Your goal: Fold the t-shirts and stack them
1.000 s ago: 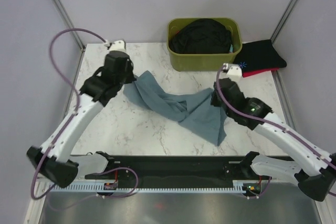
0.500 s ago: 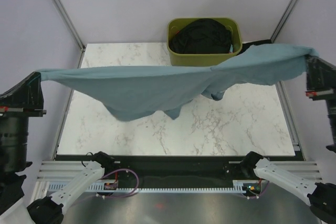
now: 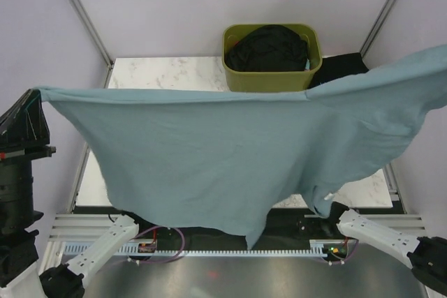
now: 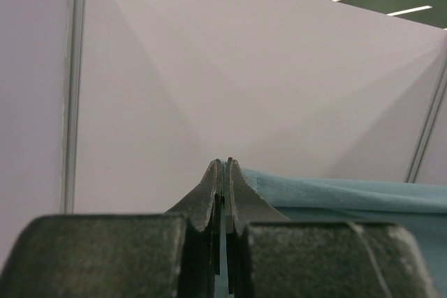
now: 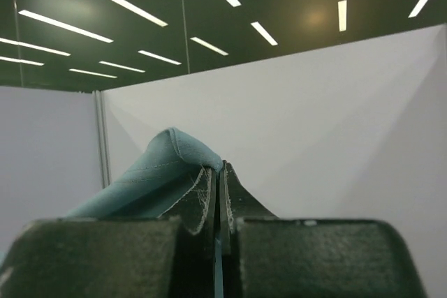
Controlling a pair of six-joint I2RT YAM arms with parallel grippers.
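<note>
The large teal-blue t-shirt (image 3: 223, 151) hangs spread wide, high above the table, stretched between both grippers. My left gripper (image 3: 36, 93) is shut on its left top corner at the far left; the left wrist view shows the jaws (image 4: 225, 165) pinched on the teal cloth (image 4: 335, 197). My right gripper is outside the top view; the right wrist view shows it (image 5: 220, 169) shut on a teal hem fold (image 5: 164, 162). A black t-shirt (image 3: 269, 47) fills the bin. Another black t-shirt (image 3: 346, 64) lies at the back right, partly hidden. The red one is hidden.
The olive-green bin (image 3: 272, 80) stands at the back centre of the marble table (image 3: 160, 71). The hanging shirt hides most of the table. Grey cell walls and metal posts close in both sides.
Both grippers have lifted the teal shirt from a crumpled heap on the table, pulled it apart and raised it. It now hangs as a wide sheet, and the right gripper has left the top view.
</note>
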